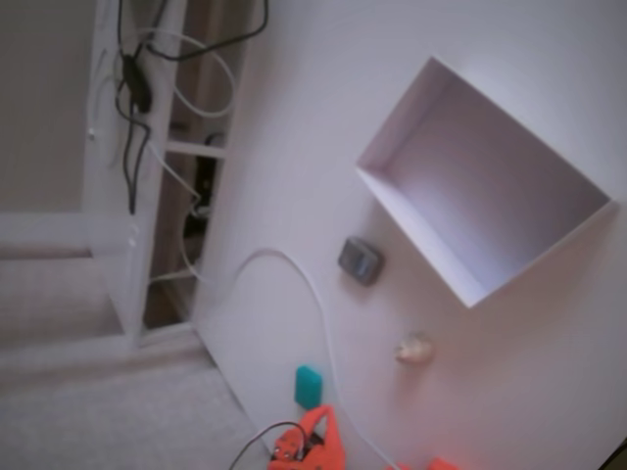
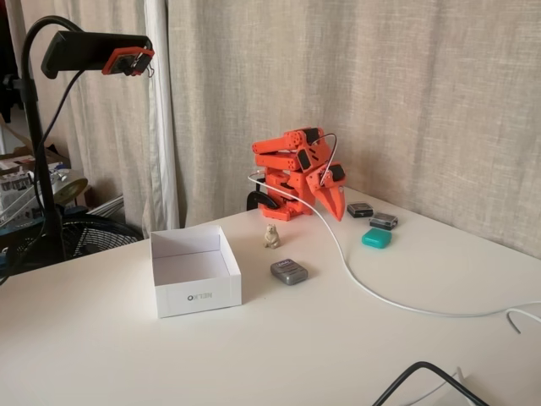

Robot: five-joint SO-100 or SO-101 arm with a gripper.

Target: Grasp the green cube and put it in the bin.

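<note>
The green cube lies flat on the white table, right of the orange arm's base; in a fixed view from above it shows as the green cube just above the arm. My gripper hangs folded in front of the arm, tips pointing down, fingers together and holding nothing, a short way left of the cube. The bin, a white open-top box, stands at the table's front left with nothing visible inside; from above the bin sits at the upper right.
A grey rounded block and a small beige figurine lie between arm and bin. Two small dark blocks sit behind the cube. A white cable crosses the table. A camera stand rises at the left.
</note>
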